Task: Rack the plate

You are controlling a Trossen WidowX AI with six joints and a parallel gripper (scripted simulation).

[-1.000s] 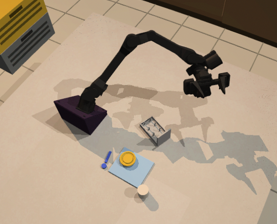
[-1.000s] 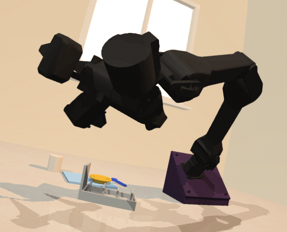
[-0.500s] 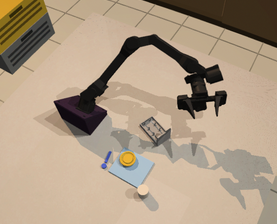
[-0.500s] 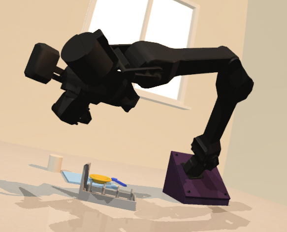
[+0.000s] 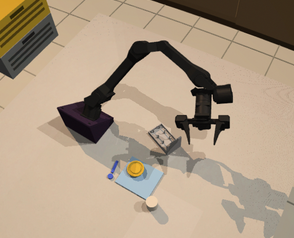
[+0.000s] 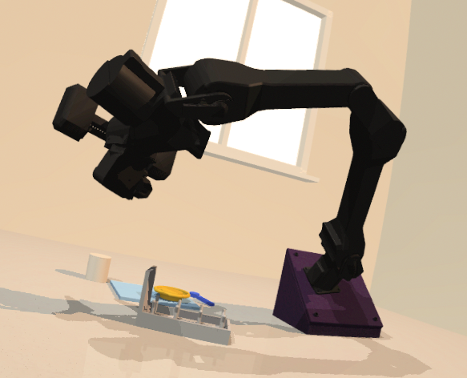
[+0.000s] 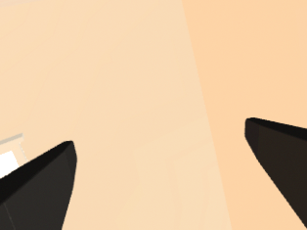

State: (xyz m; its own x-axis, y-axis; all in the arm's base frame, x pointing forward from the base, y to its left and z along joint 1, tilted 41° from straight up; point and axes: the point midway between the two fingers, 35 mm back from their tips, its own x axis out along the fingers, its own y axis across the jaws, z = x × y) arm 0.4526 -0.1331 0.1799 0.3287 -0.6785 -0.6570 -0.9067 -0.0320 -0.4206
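Note:
A yellow round plate [image 5: 135, 168] [image 6: 171, 292] lies flat on a light blue board [image 5: 147, 185] [image 6: 123, 291]. The grey dish rack [image 5: 174, 144] [image 6: 183, 327] stands beside the board, with several thin posts inside and a tall panel at one end; no plate stands in it. My gripper [image 5: 201, 144] [image 7: 161, 138] is open and empty, high above the table and to the right of the rack in the top view. In the exterior view its fingertips are hidden. The wrist view shows only walls and part of a window between and beside the fingers.
A blue spoon-like utensil [image 5: 114, 166] [image 6: 201, 298] lies beside the board on the arm base's side. A cream cylinder [image 5: 151, 202] [image 6: 98, 267] stands at the board's far corner from the base. The purple arm base [image 5: 80, 125] [image 6: 334, 313] stands on the table.

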